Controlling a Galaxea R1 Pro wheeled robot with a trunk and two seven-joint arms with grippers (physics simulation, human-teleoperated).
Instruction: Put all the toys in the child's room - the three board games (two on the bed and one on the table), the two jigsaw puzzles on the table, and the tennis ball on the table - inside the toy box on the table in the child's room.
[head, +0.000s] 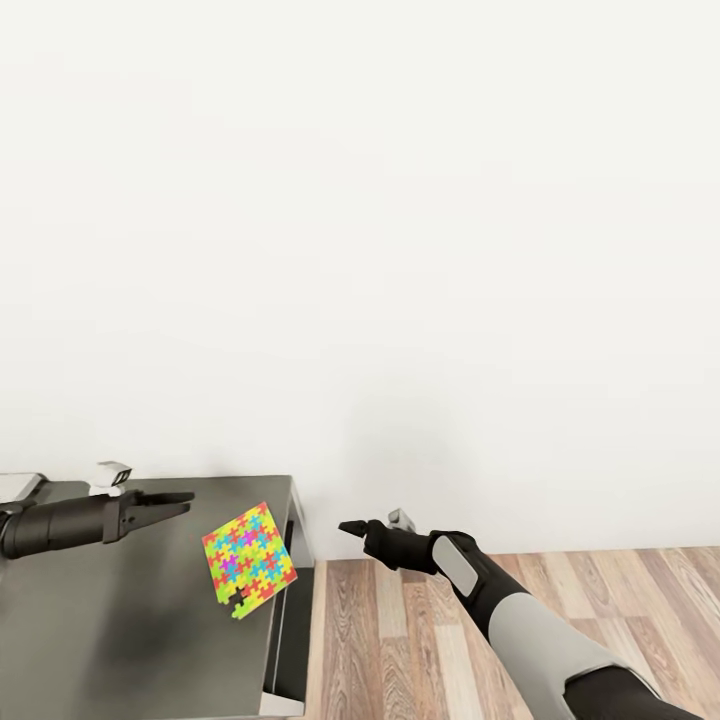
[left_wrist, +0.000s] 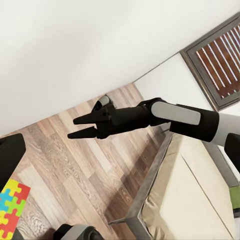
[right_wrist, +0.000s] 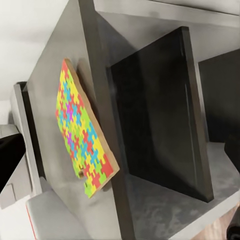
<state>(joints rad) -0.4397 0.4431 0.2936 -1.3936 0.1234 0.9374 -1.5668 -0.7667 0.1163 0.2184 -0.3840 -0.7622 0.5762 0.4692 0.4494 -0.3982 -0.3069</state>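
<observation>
Where the dark table (head: 130, 640) ends, wooden floor (head: 600, 590) meets white wall (head: 400, 250).

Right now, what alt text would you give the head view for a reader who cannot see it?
A multicoloured jigsaw puzzle lies near the right edge of a dark grey table, one corner jutting slightly past it. The left tool hovers over the table, pointing at the puzzle; the right tool hangs over wooden floor, before a blank white wall.

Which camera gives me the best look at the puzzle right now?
The head view: the whole puzzle lies face-up near the table edge, with the left gripper nearby. The right wrist view shows it large but at a steep angle. The left wrist view catches just a corner.
</observation>
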